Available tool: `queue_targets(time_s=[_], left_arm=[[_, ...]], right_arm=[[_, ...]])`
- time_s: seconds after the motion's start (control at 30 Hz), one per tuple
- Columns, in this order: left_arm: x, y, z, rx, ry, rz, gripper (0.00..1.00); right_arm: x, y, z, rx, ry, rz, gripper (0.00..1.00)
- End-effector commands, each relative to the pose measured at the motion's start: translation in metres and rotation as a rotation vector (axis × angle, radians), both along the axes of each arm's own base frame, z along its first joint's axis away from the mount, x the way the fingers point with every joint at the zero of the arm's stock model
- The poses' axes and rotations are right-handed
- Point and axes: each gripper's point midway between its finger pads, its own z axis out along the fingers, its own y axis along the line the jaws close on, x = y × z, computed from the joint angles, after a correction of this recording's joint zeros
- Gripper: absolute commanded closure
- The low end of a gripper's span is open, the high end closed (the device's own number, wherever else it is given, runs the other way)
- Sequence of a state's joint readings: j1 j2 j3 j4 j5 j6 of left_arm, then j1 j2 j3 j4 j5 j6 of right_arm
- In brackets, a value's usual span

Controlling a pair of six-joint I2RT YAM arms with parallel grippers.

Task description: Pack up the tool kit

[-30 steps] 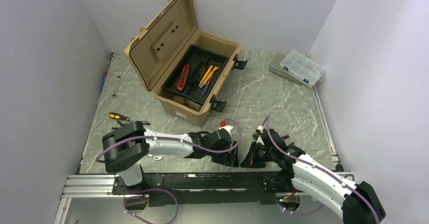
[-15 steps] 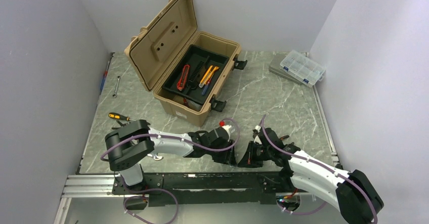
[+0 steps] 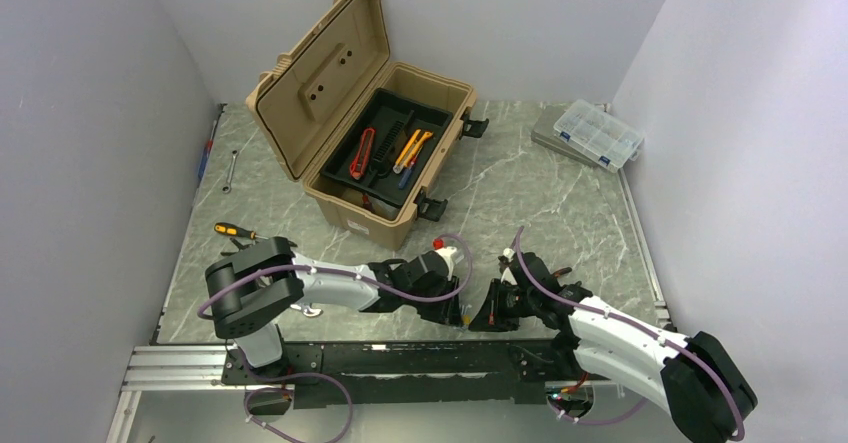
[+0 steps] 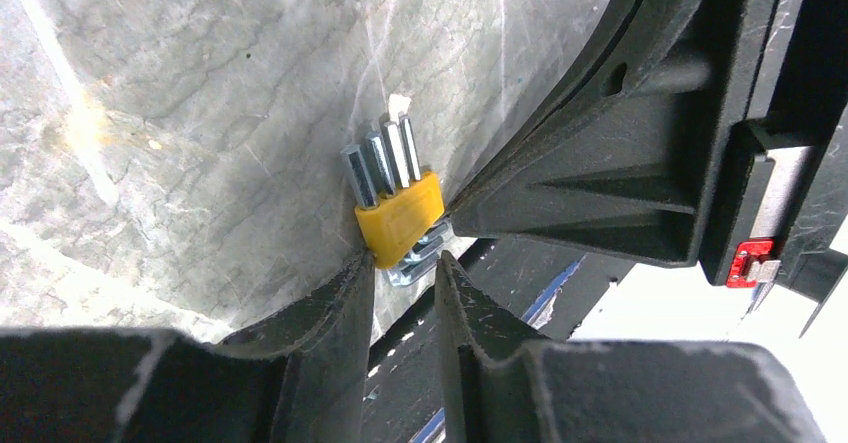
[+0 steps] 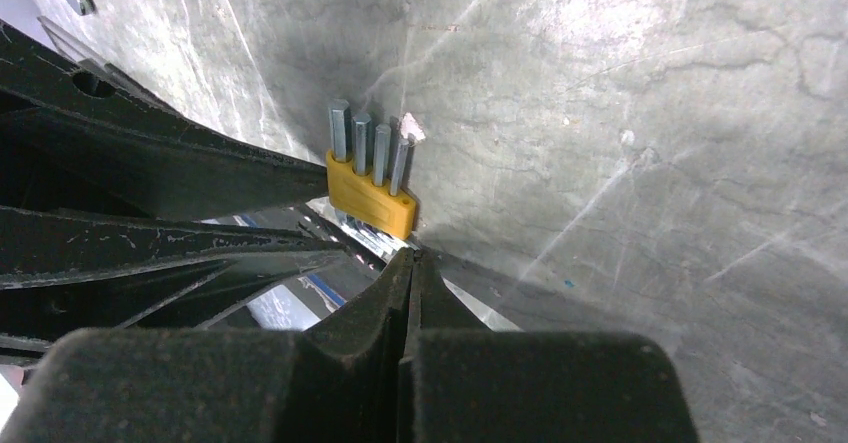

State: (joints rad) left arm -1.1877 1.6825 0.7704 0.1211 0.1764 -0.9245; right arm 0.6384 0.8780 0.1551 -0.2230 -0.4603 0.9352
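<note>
Narrowed since a second ago, the left gripper [image 4: 400,271] now has its black ribbed fingers closing on the hex key set [image 4: 400,219]: four grey steel keys in one glossy yellow block. The right gripper [image 5: 410,261], jaws pressed together, has its tip just beside the block's corner. Well beyond both grippers and to their left stands the tan hard-plastic toolbox [image 3: 362,219], lid raised. Its one black tray [image 3: 385,113] holds a red cutter [image 3: 362,153] and a yellow cutter [image 3: 412,149]. The table [image 3: 540,213] is grey-green and marbled; the walls [image 3: 80,113] are plain pale lilac.
</note>
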Motion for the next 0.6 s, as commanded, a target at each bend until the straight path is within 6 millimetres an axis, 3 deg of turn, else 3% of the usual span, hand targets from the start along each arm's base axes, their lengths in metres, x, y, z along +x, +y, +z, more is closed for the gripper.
queue_targets(time_s=[0.0, 0.23, 0.57], left_arm=[[-0.002, -0.025, 0.039, -0.173, -0.057, -0.051, 0.69], [-0.007, -0.036, 0.051, -0.247, -0.054, -0.092, 0.87], [-0.009, -0.041, 0.073, -0.320, -0.068, -0.110, 1.00]], right_arm=[[0.008, -0.005, -0.007, -0.043, -0.044, -0.020, 1.00], [0.008, -0.006, -0.007, -0.053, -0.047, -0.019, 1.00], [0.009, -0.008, -0.007, -0.060, -0.053, -0.024, 1.00]])
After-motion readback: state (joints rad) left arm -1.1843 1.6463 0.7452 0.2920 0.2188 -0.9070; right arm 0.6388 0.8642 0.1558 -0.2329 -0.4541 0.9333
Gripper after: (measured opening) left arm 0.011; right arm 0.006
